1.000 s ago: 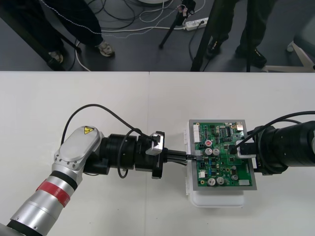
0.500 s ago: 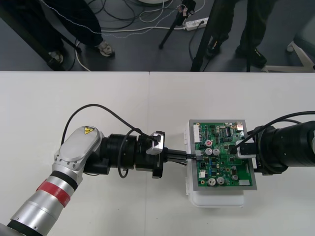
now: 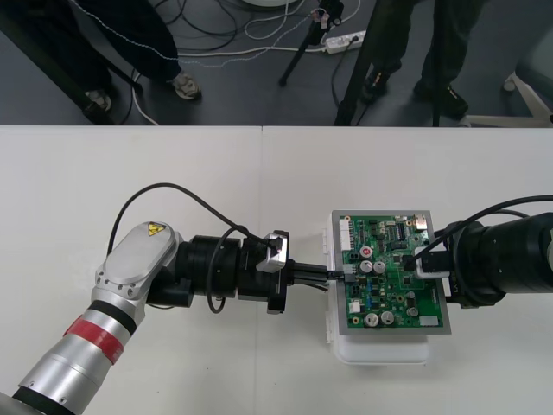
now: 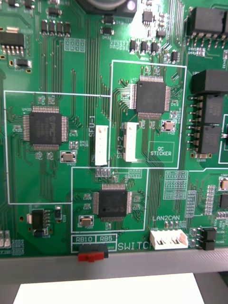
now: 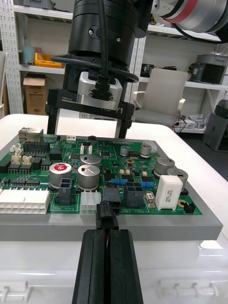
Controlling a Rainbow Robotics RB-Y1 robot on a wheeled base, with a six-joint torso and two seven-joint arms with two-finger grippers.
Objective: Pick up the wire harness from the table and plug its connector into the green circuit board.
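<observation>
The green circuit board [image 3: 390, 290] lies on its white base [image 3: 380, 350] at the table's right of centre. My left gripper [image 3: 332, 275] reaches level from the left to the board's left edge. In the left wrist view the left gripper [image 5: 108, 233] is shut on the harness's small black plug [image 5: 107, 217]. The plug presses against a black connector [image 5: 112, 194] at the edge of the board [image 5: 109, 164]; I cannot tell whether it is seated. My right gripper [image 3: 421, 259] hovers over the board's right side. The left wrist view shows the right gripper [image 5: 87, 135] open, with nothing between its fingers.
The right wrist view looks straight down on the board [image 4: 85, 71], with white connectors [image 4: 100, 145] and chips. Tall capacitors [image 5: 89, 175] and a white block [image 5: 168, 192] stand just behind the plug. Bare table [image 3: 259, 190] lies left of and behind the board.
</observation>
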